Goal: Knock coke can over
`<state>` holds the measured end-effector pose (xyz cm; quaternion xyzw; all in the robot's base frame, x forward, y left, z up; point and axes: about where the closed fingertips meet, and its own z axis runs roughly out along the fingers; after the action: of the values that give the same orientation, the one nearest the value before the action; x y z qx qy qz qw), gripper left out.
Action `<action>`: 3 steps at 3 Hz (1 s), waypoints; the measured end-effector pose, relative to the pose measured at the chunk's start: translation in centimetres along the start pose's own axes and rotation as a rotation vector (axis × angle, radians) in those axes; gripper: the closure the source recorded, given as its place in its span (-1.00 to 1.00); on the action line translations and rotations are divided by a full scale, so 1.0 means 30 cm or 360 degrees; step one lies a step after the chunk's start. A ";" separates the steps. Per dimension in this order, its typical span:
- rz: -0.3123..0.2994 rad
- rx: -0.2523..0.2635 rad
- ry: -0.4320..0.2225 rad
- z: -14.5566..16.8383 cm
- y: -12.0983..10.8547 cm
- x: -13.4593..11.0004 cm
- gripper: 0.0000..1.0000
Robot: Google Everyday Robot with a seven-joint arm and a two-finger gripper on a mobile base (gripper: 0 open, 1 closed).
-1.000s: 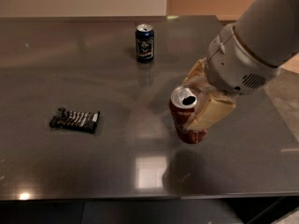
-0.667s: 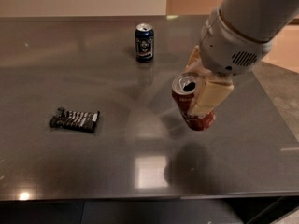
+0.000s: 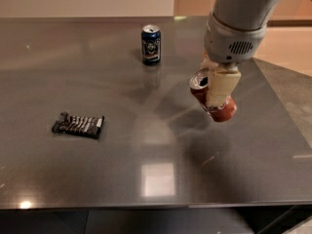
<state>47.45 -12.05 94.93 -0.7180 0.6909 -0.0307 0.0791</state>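
The red coke can point(image 3: 218, 107) with its silver top point(image 3: 199, 80) hangs tilted in the air, top leaning left, right of the table's middle. My gripper point(image 3: 214, 86) comes down from the upper right and is shut on the can, with one cream fingertip point(image 3: 220, 87) across its side. The can's base is off the dark table point(image 3: 146, 130); its shadow lies on the surface below.
A dark blue can point(image 3: 151, 44) stands upright at the back centre. A dark snack bar wrapper point(image 3: 78, 125) lies flat at the left. The table's right edge runs close to the gripper, and the front edge is at the bottom.
The gripper has moved toward the back with the coke can and tilted it further. The can is still off the table. The blue can and the wrapper have not moved.
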 end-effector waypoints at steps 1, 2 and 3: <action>-0.0034 -0.0036 0.0067 0.071 -0.049 0.014 0.63; -0.0076 -0.0073 0.0124 0.134 -0.077 0.011 0.17; -0.0114 -0.0102 0.0185 0.184 -0.092 0.001 -0.30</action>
<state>51.01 -11.59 89.91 -0.7413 0.6689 -0.0530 0.0148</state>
